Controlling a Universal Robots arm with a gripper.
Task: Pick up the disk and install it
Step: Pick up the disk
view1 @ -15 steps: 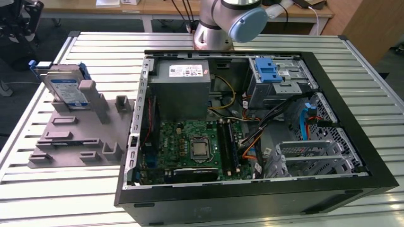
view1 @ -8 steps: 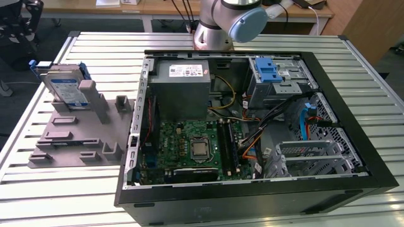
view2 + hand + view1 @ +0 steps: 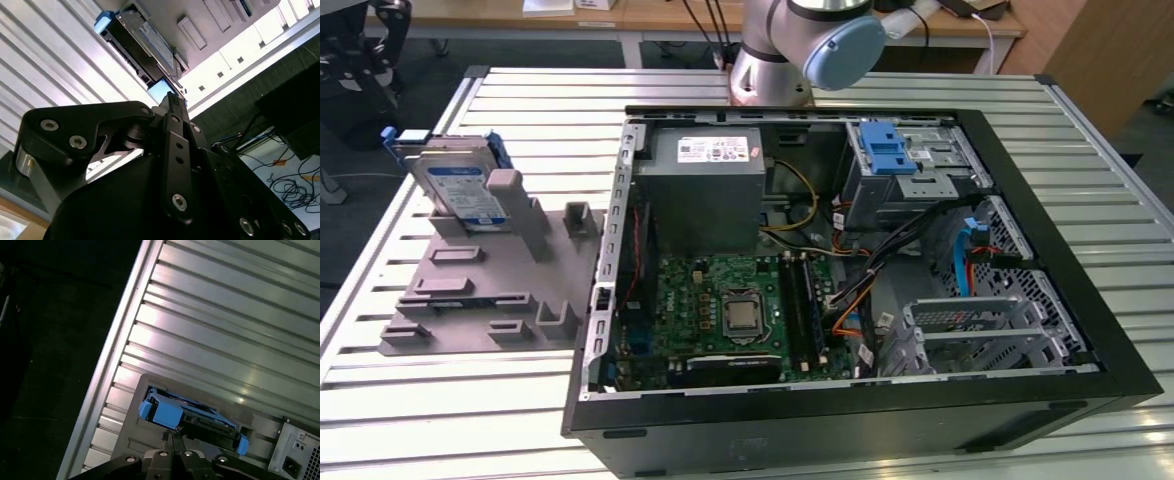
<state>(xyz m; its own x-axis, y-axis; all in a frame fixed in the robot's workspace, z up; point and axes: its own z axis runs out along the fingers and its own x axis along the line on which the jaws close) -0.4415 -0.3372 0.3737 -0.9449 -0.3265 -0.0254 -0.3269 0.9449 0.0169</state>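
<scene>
Disk (image 3: 460,192): stands on edge in a slot of the grey holder, outside the computer case and off the case's side at the exterior view's left. Its white-and-blue label faces outward, with blue rails along its edges. In both wrist views (image 3: 192,415) (image 3: 145,42) it is seen from over its upper edge.
Gripper (image 3: 171,436): clenched, fingertips pressed together with nothing between them, also in the second wrist view (image 3: 171,99). It hangs above the disk's blue end tab, apart from it and outside the case.
Grey holder (image 3: 480,290): lies flat on the slatted table, just beside the case's wall at the exterior view's left.
Computer case (image 3: 1067,250): lies on its side on the table, open on top.
Drive cage (image 3: 914,185): metal, inside the case at its far corner, with a blue latch (image 3: 885,150) on top.
Power supply (image 3: 700,185): grey box with a white sticker, inside the case along its far wall, beside the drive cage.
Motherboard (image 3: 734,310): green, on the case floor, nearer than the power supply.
Arm (image 3: 787,50): its base stands on the slatted table (image 3: 454,400) just behind the case's far wall.
</scene>
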